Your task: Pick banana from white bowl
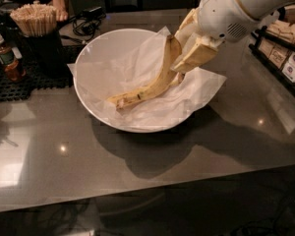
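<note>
A yellow banana (155,85) with faint brown streaks stands tilted in the white bowl (83,90). Its upper end is raised over the bowl's right side. Its lower end still rests on the crinkled white paper liner (201,87) near the bowl's middle. My gripper (186,50), with tan fingers (199,53) on a white arm, reaches in from the upper right and is shut on the banana's upper end. A second banana lies in the bowl, partly hidden behind the first.
A black cup of wooden sticks (35,23) and a small brown bottle (5,57) stand on a black mat at the back left. A rack of packets (285,48) lines the right edge. A person's arm (58,4) and cables (88,19) are behind the bowl.
</note>
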You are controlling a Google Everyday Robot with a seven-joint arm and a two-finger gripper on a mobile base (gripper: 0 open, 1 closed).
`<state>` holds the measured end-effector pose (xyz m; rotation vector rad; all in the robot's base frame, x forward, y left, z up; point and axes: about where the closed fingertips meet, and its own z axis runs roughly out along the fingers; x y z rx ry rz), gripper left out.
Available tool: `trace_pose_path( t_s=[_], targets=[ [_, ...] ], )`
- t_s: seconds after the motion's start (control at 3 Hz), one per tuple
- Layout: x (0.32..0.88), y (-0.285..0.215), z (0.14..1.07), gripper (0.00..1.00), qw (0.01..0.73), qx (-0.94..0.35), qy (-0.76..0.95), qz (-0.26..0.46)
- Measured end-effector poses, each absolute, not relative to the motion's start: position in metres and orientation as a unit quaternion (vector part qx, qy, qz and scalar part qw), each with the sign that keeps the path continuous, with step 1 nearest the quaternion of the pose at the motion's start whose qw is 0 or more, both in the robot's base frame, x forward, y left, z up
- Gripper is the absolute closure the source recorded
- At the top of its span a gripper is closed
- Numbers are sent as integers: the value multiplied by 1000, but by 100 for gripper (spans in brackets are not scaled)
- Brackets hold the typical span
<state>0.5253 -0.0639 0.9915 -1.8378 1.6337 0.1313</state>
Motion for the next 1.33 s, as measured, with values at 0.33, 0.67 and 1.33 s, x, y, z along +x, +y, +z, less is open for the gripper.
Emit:
trace_pose_path(
  t_s=[0.33,0.67,1.33],
  targets=[
    [516,-64,1016,100,361,-712,596,85],
    [506,-76,1039,100,388,-712,571,126],
    [474,-135,1095,100,481,-681,521,184]
  ],
)
